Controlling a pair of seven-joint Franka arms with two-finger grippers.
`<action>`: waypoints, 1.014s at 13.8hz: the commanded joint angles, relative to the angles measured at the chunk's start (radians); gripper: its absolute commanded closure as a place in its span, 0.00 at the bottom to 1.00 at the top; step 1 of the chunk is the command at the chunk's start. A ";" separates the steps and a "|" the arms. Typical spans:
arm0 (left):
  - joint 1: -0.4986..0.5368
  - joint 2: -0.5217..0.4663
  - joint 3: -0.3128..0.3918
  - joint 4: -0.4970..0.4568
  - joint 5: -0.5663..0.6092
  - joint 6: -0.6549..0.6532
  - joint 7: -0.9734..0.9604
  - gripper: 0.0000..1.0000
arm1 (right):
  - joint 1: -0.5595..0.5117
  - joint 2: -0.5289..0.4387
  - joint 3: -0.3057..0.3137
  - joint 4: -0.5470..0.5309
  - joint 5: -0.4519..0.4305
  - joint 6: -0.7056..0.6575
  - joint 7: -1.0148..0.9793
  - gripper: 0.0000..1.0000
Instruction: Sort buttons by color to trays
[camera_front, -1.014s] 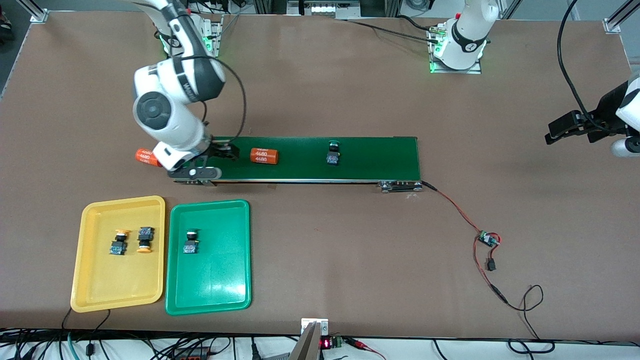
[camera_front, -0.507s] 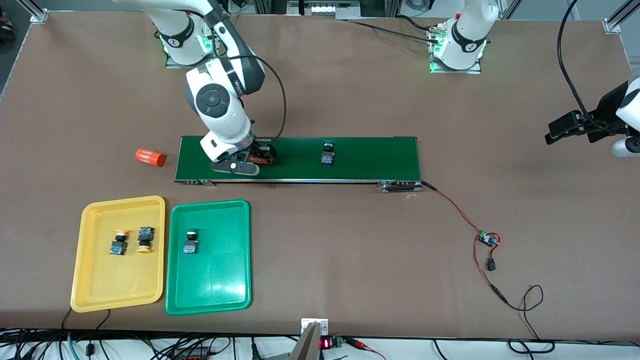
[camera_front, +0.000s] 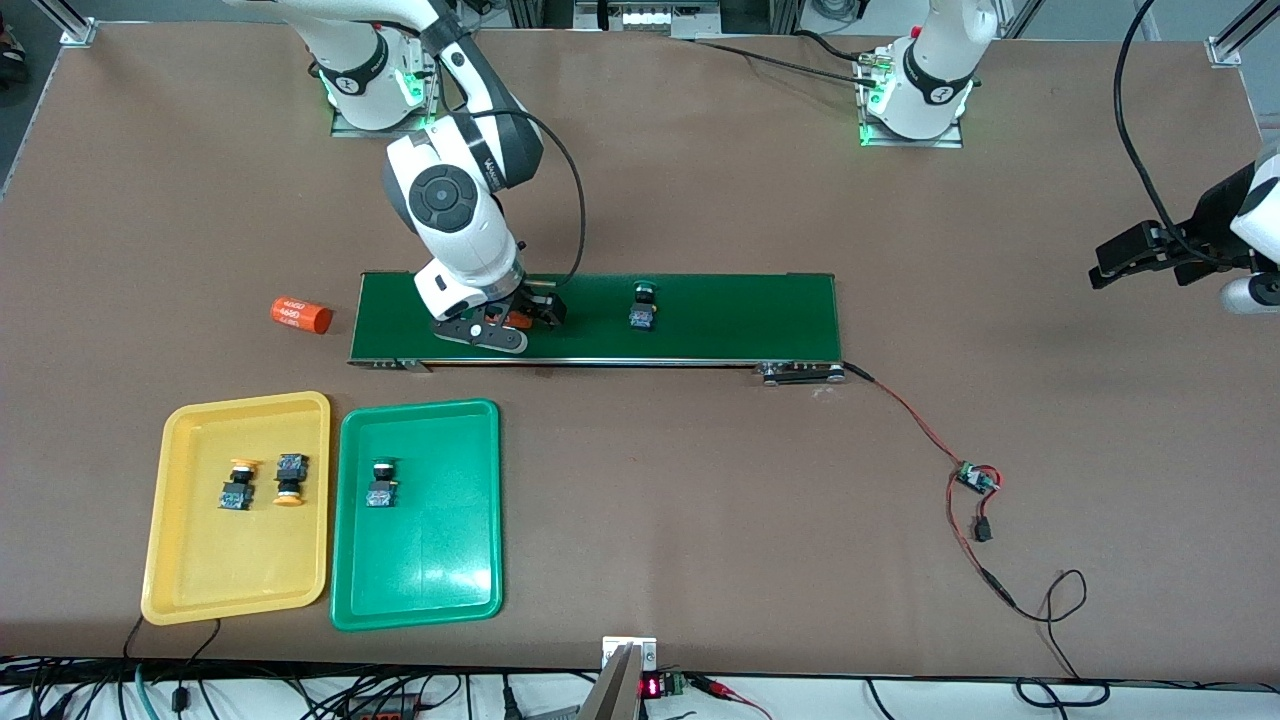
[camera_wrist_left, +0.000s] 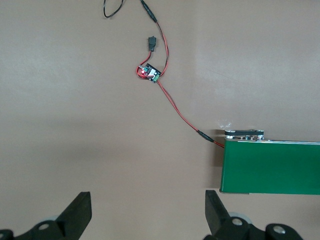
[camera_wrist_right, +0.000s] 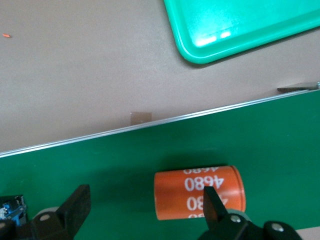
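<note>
Bench: brown bench carrying a long dark green conveyor belt, with the yellow tray and green tray side by side, nearer the front camera than the belt, toward the right arm's end.
Done: both yellow-capped buttons lie in the yellow tray; one green-capped button lies in the green tray.
Left: the last green-capped button lies on the belt, apart from any hand; by my judgement three of four are sorted.
Right hand: fingers spread wide, low over the belt above an orange numbered cylinder, holding nothing.
Left hand: spread wide and empty, waiting over bare bench off the belt's end.
Stray: second orange cylinder on the bench off the belt's other end.
Views: only the right wrist view shows the cylinder between its fingers; only the front view shows the trays' contents.
</note>
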 joint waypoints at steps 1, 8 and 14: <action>0.004 -0.012 -0.005 -0.007 0.014 0.002 0.017 0.00 | 0.013 0.025 -0.007 0.018 0.001 -0.001 0.052 0.00; 0.004 -0.013 -0.011 -0.005 0.014 -0.003 0.012 0.00 | 0.042 0.027 -0.007 0.019 0.001 -0.002 0.057 0.00; 0.004 -0.013 -0.008 -0.005 0.014 -0.003 0.011 0.00 | 0.109 0.028 -0.007 0.019 -0.025 -0.001 0.018 0.00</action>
